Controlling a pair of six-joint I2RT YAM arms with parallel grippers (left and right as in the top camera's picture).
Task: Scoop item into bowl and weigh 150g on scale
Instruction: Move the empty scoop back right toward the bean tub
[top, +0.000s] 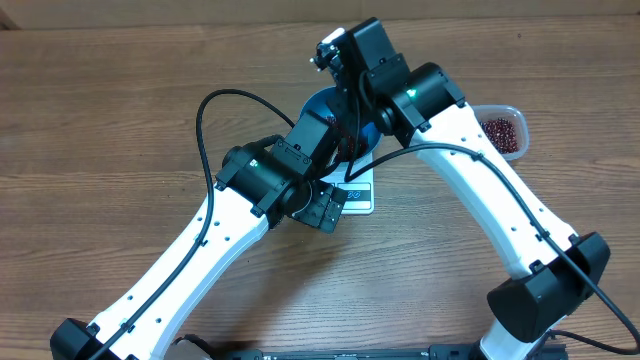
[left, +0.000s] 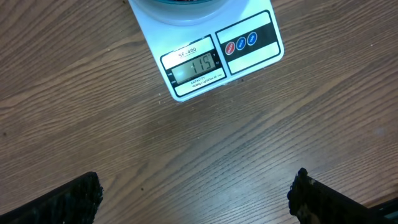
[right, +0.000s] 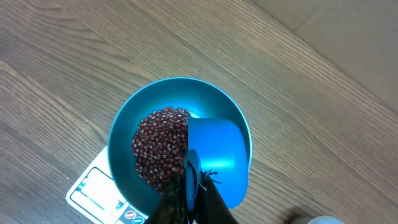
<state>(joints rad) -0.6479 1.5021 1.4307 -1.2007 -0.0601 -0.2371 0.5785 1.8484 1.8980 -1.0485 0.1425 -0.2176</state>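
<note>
Beneath right gripper (right: 191, 190), clamping scoop (right: 214, 155): bowl (right: 208, 102) of beans (right: 158, 146).

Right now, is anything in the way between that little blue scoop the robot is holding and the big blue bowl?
Nothing visible does. The small blue plastic scoop, shut in the right gripper, hangs over the open mouth of the deep round bright blue bowl, beside the heap of small dark red beans inside it.
</note>
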